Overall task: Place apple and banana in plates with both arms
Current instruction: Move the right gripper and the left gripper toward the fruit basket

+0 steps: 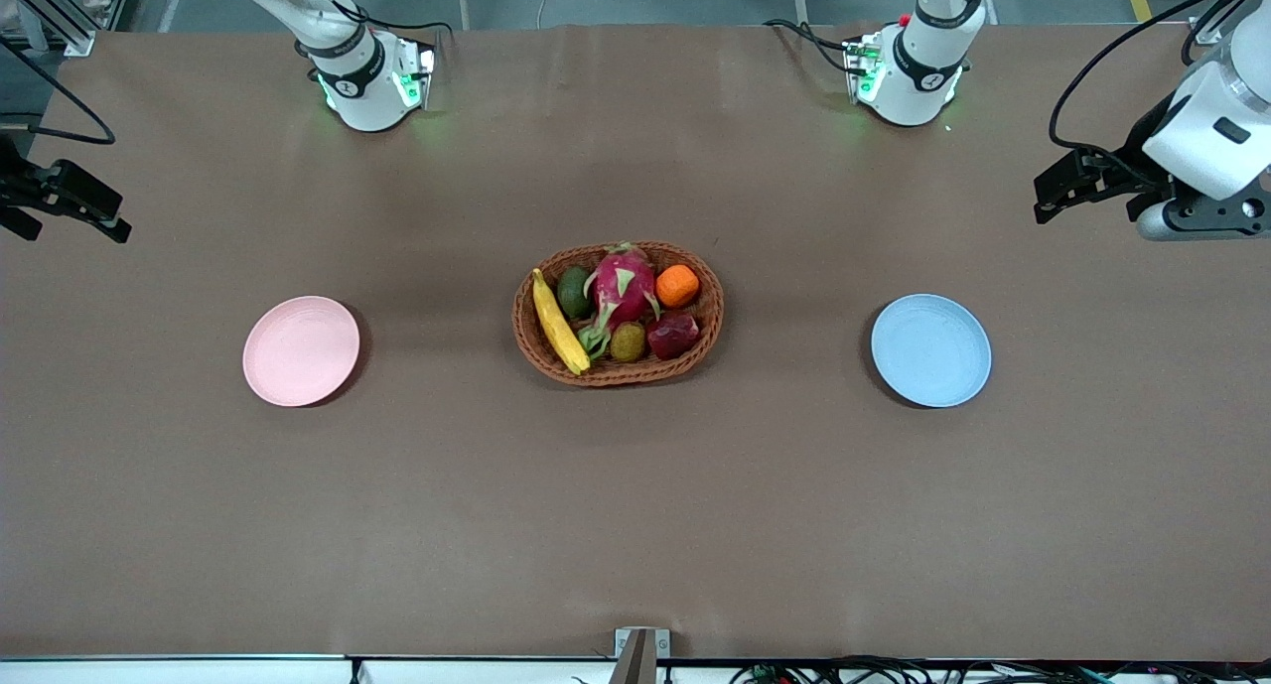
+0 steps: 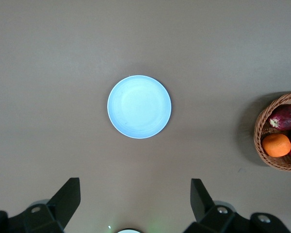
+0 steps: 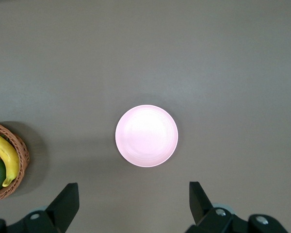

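Observation:
The yellow banana (image 1: 558,324) and the dark red apple (image 1: 672,335) lie in the brown wicker basket (image 1: 618,371) at mid-table. The pale pink plate (image 1: 301,350) sits toward the right arm's end and the light blue plate (image 1: 930,349) toward the left arm's end; both are bare. My left gripper (image 1: 1053,196) hangs high over bare table near the blue plate (image 2: 139,107), open and empty (image 2: 136,199). My right gripper (image 1: 74,207) hangs high over bare table near the pink plate (image 3: 146,136), open and empty (image 3: 134,201). The apple (image 2: 284,117) and the banana (image 3: 4,155) also show in the wrist views.
The basket also holds a pink dragon fruit (image 1: 623,287), an orange (image 1: 678,286), a dark green avocado (image 1: 573,291) and a brownish kiwi (image 1: 628,342). The brown table (image 1: 635,525) runs wide around the plates and the basket.

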`<state>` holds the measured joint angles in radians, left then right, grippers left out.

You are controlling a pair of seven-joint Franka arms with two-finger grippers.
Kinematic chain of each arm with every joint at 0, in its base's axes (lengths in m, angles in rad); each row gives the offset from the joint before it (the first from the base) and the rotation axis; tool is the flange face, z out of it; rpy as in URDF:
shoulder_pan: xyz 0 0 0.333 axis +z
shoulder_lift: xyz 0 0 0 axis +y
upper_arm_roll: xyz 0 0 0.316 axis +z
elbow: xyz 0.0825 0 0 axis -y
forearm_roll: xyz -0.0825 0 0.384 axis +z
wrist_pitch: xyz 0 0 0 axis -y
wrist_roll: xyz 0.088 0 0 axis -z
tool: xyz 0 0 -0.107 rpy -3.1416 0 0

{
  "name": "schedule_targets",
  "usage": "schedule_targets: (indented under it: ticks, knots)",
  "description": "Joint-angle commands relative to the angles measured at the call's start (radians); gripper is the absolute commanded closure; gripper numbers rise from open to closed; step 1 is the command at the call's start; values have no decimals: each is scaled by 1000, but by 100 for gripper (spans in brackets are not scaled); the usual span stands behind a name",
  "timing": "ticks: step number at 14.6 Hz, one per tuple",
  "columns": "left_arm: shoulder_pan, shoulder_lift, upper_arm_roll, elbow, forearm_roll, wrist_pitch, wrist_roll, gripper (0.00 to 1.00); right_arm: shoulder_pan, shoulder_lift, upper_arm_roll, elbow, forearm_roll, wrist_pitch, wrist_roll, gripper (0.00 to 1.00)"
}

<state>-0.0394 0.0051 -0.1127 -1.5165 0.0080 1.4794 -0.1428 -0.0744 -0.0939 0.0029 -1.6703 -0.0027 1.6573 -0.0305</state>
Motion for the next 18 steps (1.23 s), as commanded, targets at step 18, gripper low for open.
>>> schedule_targets:
  ticks: [18]
  knots:
    - [-266,327,-47,-7,-6,323,-481,0,65,146,5,9,26,56,-3,0]
